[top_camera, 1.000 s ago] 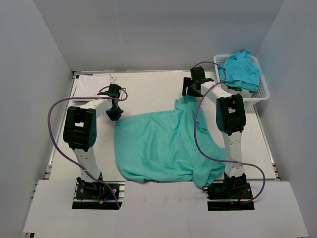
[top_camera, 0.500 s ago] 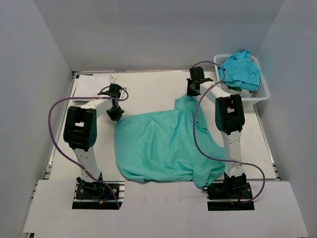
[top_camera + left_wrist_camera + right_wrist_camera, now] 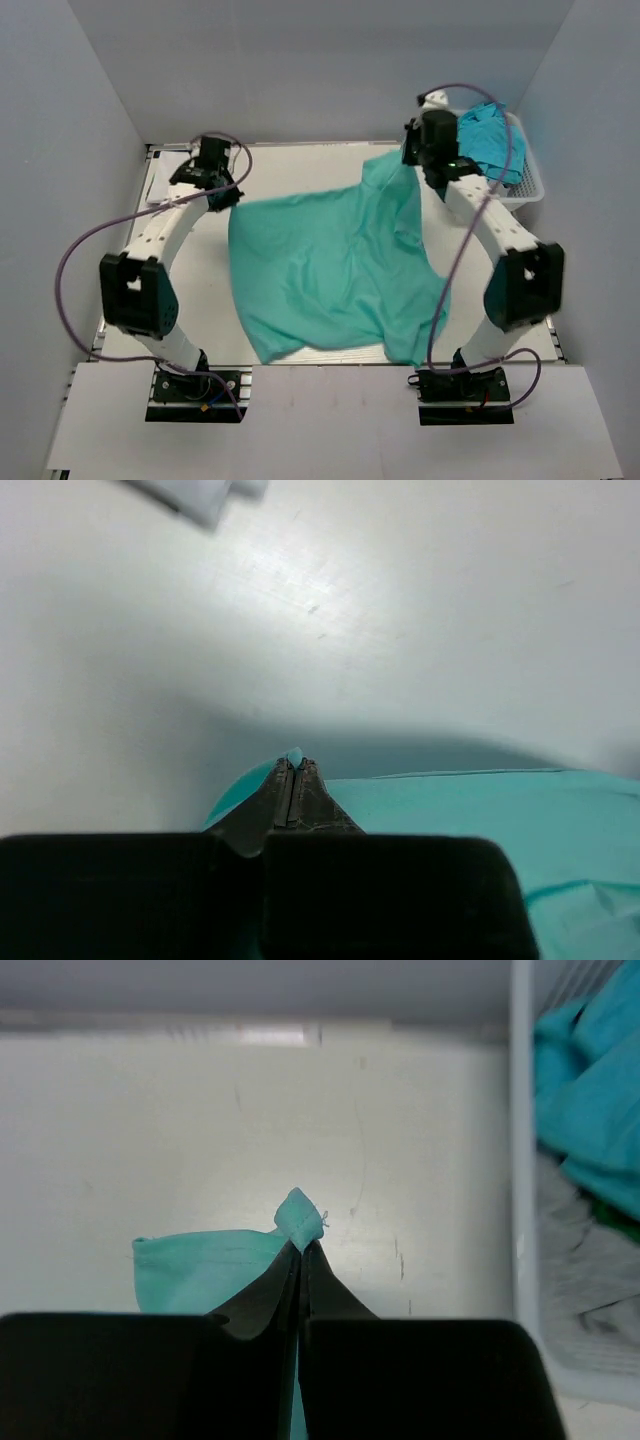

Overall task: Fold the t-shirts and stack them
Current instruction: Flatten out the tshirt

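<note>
Teal t-shirt (image 3: 330, 270) lies spread across the middle of the table (image 3: 300, 165). Its near hem rests close to the arm bases and its two far corners are raised off the surface. Left gripper (image 3: 222, 197) has its fingers pressed fully together on the far-left corner; in the left wrist view a small tip of teal cloth shows just past the closed fingertips (image 3: 283, 790). Right gripper (image 3: 412, 160) is likewise clamped tight on the far-right corner, with a puckered tuft of fabric protruding beyond its fingertips (image 3: 282, 1285) in the right wrist view. The right corner is held farther from the bases than the left. White lattice basket (image 3: 530, 185) stands at the far-right corner of the table, just beside the right gripper. It holds heaped teal t-shirts (image 3: 488, 140), with grey cloth (image 3: 585, 1270) beneath them.
</note>
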`<state>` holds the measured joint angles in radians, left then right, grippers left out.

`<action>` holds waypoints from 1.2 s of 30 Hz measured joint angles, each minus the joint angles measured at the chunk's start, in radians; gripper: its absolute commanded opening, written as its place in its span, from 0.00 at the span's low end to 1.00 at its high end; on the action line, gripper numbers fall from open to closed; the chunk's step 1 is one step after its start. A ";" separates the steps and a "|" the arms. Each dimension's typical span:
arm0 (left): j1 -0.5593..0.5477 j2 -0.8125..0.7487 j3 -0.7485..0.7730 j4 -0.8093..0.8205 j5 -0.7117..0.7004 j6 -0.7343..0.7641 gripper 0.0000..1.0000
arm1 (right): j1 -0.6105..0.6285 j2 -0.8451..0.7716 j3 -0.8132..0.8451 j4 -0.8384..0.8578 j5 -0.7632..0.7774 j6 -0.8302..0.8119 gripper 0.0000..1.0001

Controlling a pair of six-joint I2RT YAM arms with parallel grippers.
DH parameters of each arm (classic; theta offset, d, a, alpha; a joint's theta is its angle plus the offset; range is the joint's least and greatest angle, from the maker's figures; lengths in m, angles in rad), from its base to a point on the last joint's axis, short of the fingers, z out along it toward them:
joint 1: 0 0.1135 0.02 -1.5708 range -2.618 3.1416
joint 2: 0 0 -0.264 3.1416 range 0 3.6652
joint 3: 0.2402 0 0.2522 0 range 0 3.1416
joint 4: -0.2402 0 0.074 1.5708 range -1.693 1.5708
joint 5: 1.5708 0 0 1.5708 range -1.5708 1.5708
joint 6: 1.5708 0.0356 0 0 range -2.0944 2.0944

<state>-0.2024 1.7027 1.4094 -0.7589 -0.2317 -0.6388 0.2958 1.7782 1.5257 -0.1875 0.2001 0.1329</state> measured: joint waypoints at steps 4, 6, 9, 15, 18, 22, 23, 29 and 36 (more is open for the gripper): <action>-0.001 -0.187 0.076 0.011 0.018 0.044 0.00 | 0.000 -0.273 -0.060 0.069 0.004 -0.034 0.00; -0.002 -0.283 0.086 0.026 0.024 0.060 0.00 | 0.000 -0.378 -0.076 0.085 0.005 -0.046 0.00; -0.003 -0.426 0.097 0.032 0.037 0.081 0.00 | 0.000 -0.518 -0.100 0.085 -0.003 -0.065 0.00; -0.003 -0.570 0.256 0.028 0.071 0.126 0.00 | 0.000 -0.723 -0.107 0.063 -0.055 -0.094 0.00; -0.003 -0.592 0.386 0.017 0.083 0.153 0.00 | 0.001 -0.803 -0.068 0.031 -0.086 -0.116 0.00; -0.002 -0.631 0.531 -0.005 0.090 0.187 0.00 | 0.001 -0.867 0.051 -0.015 -0.142 -0.154 0.00; -0.002 -0.642 0.566 -0.009 0.093 0.195 0.00 | 0.001 -0.880 0.087 -0.027 -0.162 -0.166 0.00; -0.002 -0.700 0.771 -0.035 0.127 0.222 0.00 | 0.001 -0.945 0.291 -0.080 -0.235 -0.203 0.00; -0.002 -0.760 0.790 -0.030 0.172 0.227 0.00 | 0.001 -0.987 0.347 -0.068 -0.222 -0.241 0.00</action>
<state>-0.2043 0.9432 2.1998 -0.7891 -0.0601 -0.4122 0.2970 0.7910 1.8725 -0.2554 -0.0216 -0.1081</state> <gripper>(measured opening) 0.011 0.012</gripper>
